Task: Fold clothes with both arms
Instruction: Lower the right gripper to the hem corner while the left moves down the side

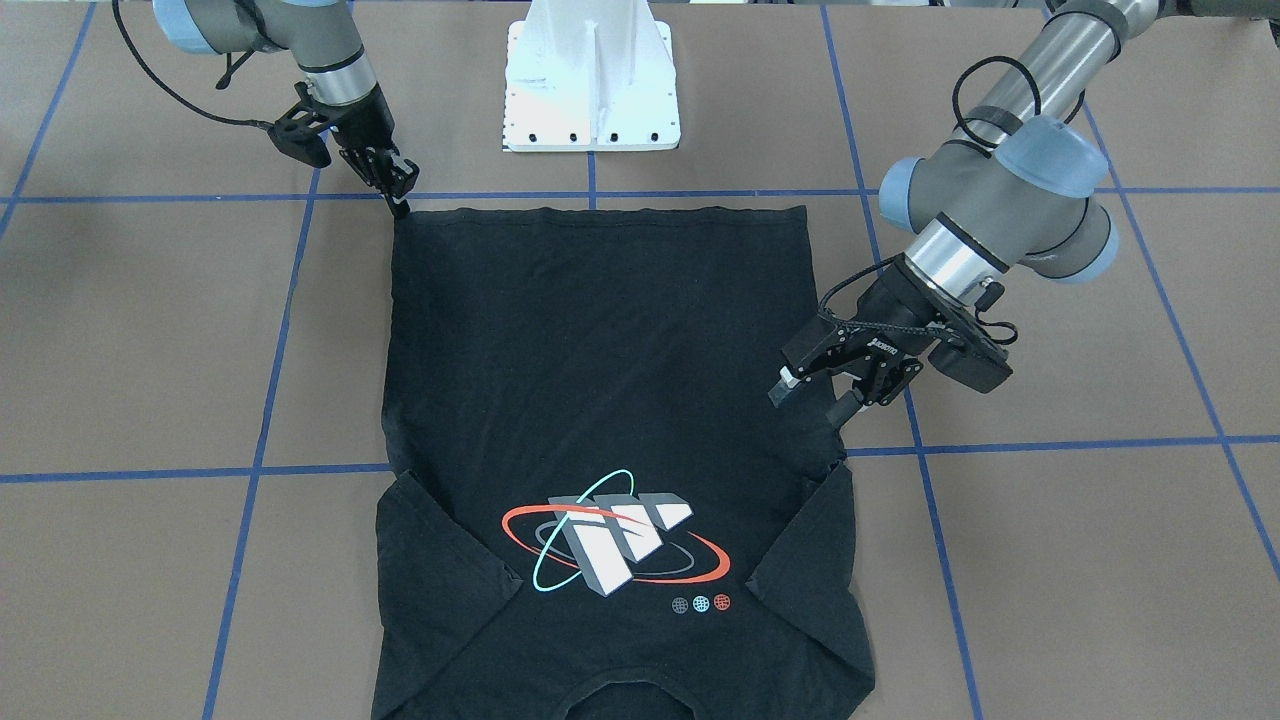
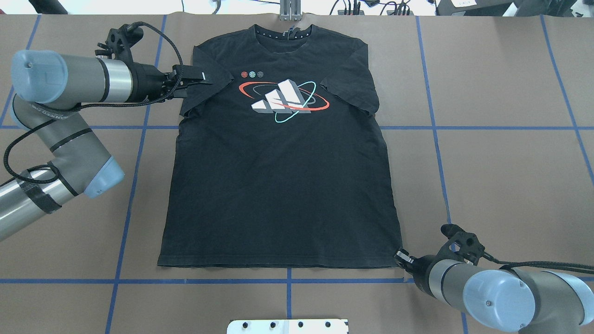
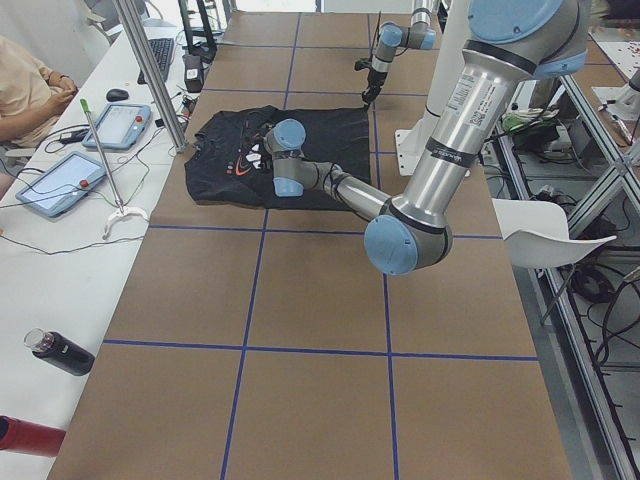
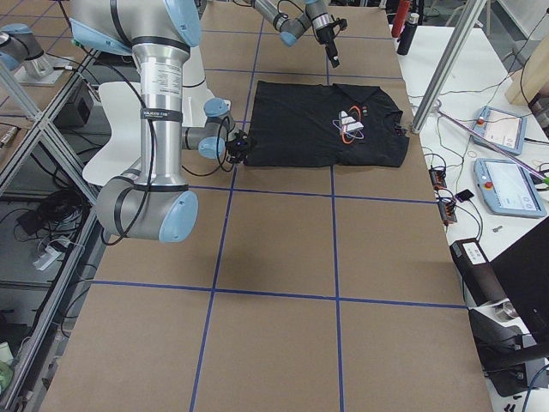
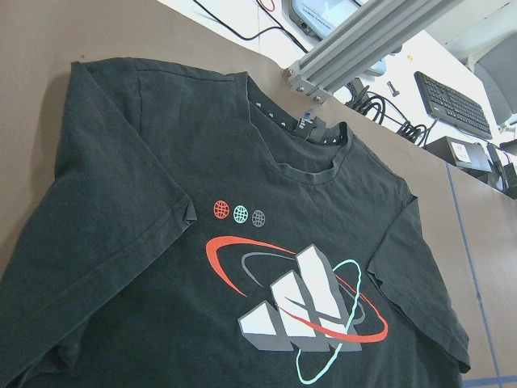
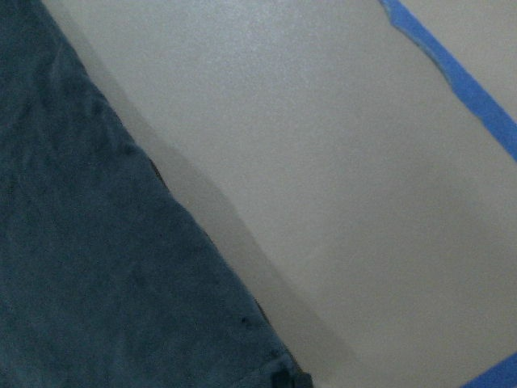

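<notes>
Left gripper (image 1: pixel 812 400): jaws apart, empty, poised over the left sleeve (image 1: pixel 815 560).
T-shirt (image 1: pixel 600 350): flat on the table (image 1: pixel 1100 550), logo up, long axis from far collar to near hem.
Right gripper (image 1: pixel 400 200): tips at the right hem corner (image 1: pixel 402 220), nearest arm there; grip cannot be told.

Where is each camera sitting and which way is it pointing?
Front-facing: across the table, facing the robot; left arm, right arm, base.
Overhead: behind the robot, looking down; both arms.
Exterior left: table's left end; left arm near.
Exterior right: table's right end; right arm near.
Left wrist: low over the T-shirt, facing its collar; no arm.
Right wrist: close on its hem corner; no arm.
Shared: all show the T-shirt.
</notes>
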You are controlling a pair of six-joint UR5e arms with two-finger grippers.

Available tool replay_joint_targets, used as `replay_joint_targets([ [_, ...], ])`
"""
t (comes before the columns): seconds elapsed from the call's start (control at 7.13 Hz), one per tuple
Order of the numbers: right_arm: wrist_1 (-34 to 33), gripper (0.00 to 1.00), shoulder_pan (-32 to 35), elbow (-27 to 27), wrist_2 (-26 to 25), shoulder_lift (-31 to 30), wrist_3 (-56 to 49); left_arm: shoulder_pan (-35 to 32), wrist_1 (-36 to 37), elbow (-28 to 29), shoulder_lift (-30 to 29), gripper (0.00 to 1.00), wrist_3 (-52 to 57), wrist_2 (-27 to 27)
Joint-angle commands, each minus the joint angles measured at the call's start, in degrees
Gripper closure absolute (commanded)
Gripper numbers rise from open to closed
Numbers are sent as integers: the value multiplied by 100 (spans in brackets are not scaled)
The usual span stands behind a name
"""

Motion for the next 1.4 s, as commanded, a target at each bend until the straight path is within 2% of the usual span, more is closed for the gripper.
replay_joint_targets([
  [0.0, 0, 100, 17, 236, 64, -44, -19, -9, 16, -69, -1, 3, -27, 3],
  [0.14, 0, 100, 34, 325, 82, -166, -19, -18, 459, -322, -1, 3, -36, 12],
  [0.28, 0, 100, 26, 386, 91, -263, -19, 78, 1273, -1377, 626, 3, -27, 21],
  [0.42, 0, 100, 17, 552, 91, -455, -19, 357, 1951, -2188, 1032, 2, -19, 91],
  [0.56, 0, 100, 17, 763, 126, -666, -19, 743, 2358, -2701, 1454, 2, -18, 526],
  [0.7, 9, 100, -18, 791, 170, -694, -19, 1051, 2684, -2985, 1780, 1, -18, 722],
  [0.84, 0, 100, -36, 835, 179, -764, -19, 1350, 3357, -3553, 1966, 1, -36, 742],
  [0.98, 0, 100, -123, 931, 197, -869, -2, 1510, 3634, -3776, 2038, 1, -53, 872],
  [1.26, 9, 100, -141, 985, 197, -879, -1, 1974, 3646, -3875, 2380, 2, -586, 1144],
])
